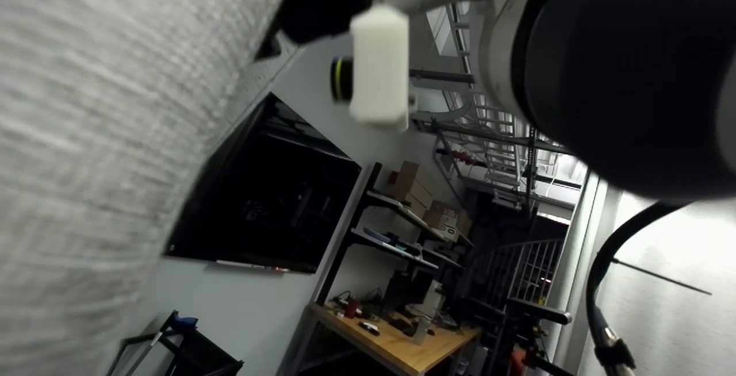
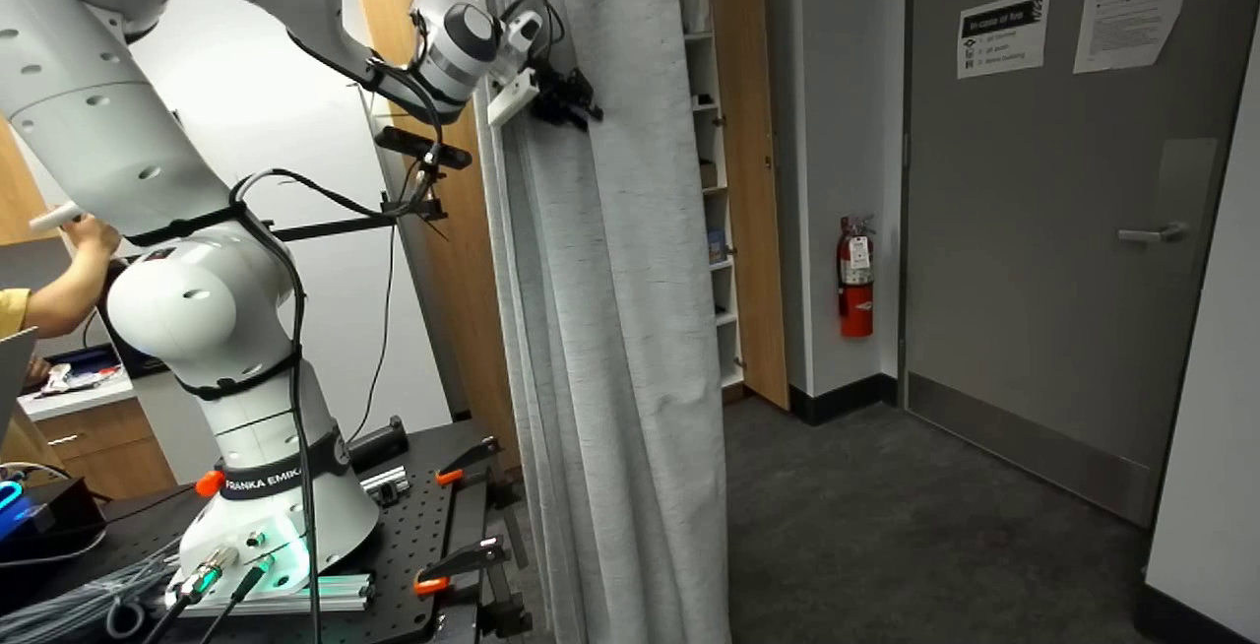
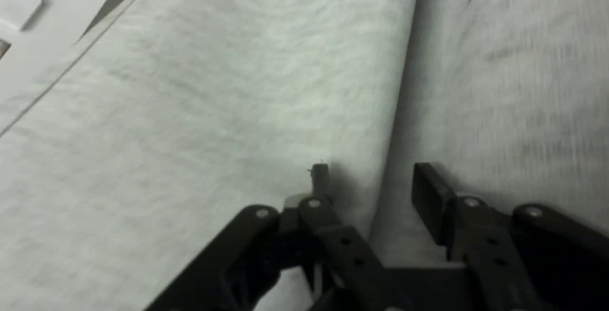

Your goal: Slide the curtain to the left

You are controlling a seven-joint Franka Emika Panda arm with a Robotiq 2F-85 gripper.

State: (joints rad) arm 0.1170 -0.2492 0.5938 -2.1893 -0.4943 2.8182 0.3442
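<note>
Two dark fingers (image 3: 430, 201) of the gripper (image 3: 372, 182) are standing apart; the light-grey curtain (image 3: 214, 97) is hanging beyond the jaws and reaching to both sides of them, one fold's edge showing between.

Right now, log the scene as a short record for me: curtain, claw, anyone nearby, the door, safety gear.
Curtain: light grey fabric, hanging in vertical folds
Claw: jaws apart, a fold edge showing between them in the wrist view; whether it touches cloth is unclear
Person: only partly seen, an arm at the left edge of an exterior view
Door: grey, looks shut, two paper notices on it
Fire extinguisher: red, beside the door
</note>
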